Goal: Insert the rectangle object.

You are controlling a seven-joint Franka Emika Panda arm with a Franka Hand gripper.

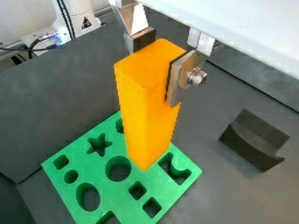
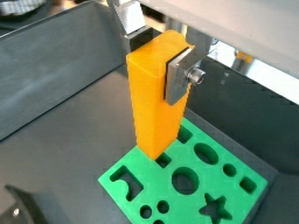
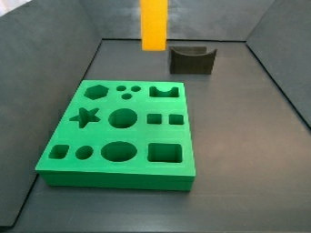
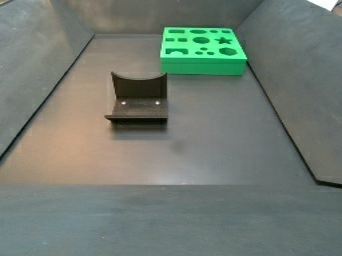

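The rectangle object [image 1: 146, 105] is a long orange-yellow bar. It hangs upright between the fingers of my gripper [image 1: 162, 59], which is shut on its upper end; both wrist views show this [image 2: 159, 57]. The silver finger plate [image 1: 184, 79] presses on one side and the dark pad [image 1: 142, 37] on the opposite side. The bar [image 2: 156, 101] is held in the air above the green board with shaped holes [image 1: 117, 171], its lower end in from the board's edge. In a side view only the bar [image 3: 155, 25] shows, high above the far end of the board [image 3: 119, 136]; the gripper is out of frame.
A dark grey notched block [image 3: 192, 59] stands on the dark floor beyond the board, also in a wrist view [image 1: 254, 138] and a side view [image 4: 138, 100]. Sloped dark walls [image 3: 49, 100] ring the floor. The board [image 4: 203, 48] lies near one end wall.
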